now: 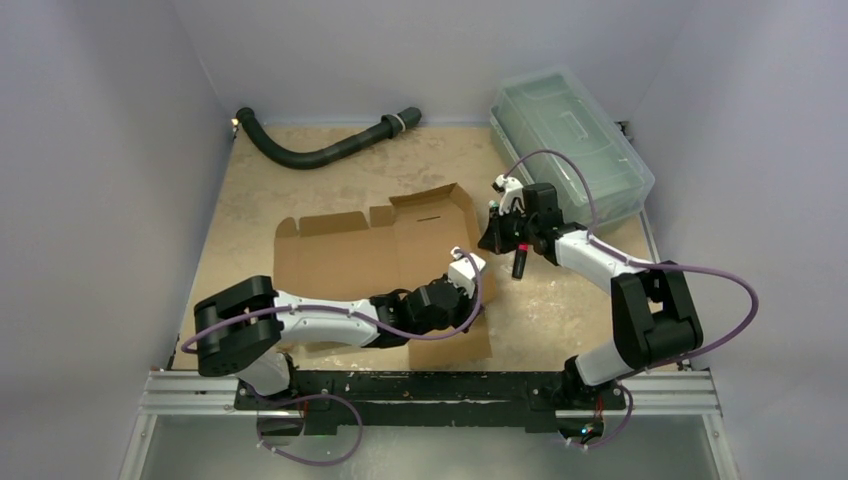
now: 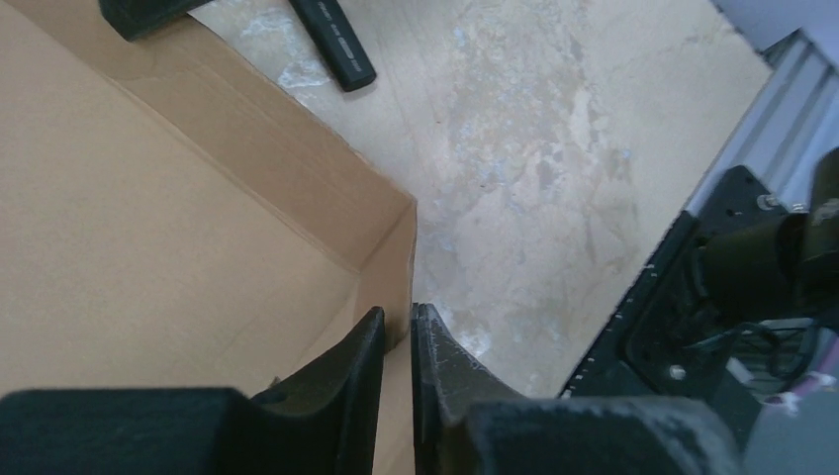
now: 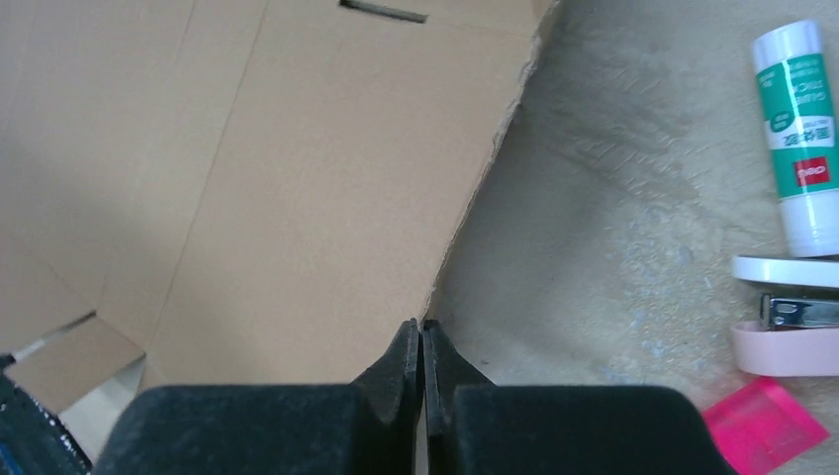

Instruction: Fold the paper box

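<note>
The paper box [image 1: 350, 255] is a brown cardboard sheet lying mostly flat in the middle of the table, with its far-right flaps raised. My left gripper [image 1: 467, 268] reaches across it and is slightly open around an upright side flap at the box's right corner. In the left wrist view the gripper [image 2: 398, 315] has cardboard [image 2: 148, 228] between its fingers. My right gripper [image 1: 497, 240] is shut, and its tips [image 3: 422, 325] sit right at the box's right edge [image 3: 297, 178]. The cardboard edge shows between its fingers.
A clear greenish plastic bin [image 1: 570, 140] stands at the back right. A black hose [image 1: 320, 150] lies along the back. A black marker [image 1: 520, 263] lies right of the box. A glue stick [image 3: 799, 139], a pink stapler [image 3: 787, 327] and a pink packet [image 3: 767, 426] lie near my right gripper.
</note>
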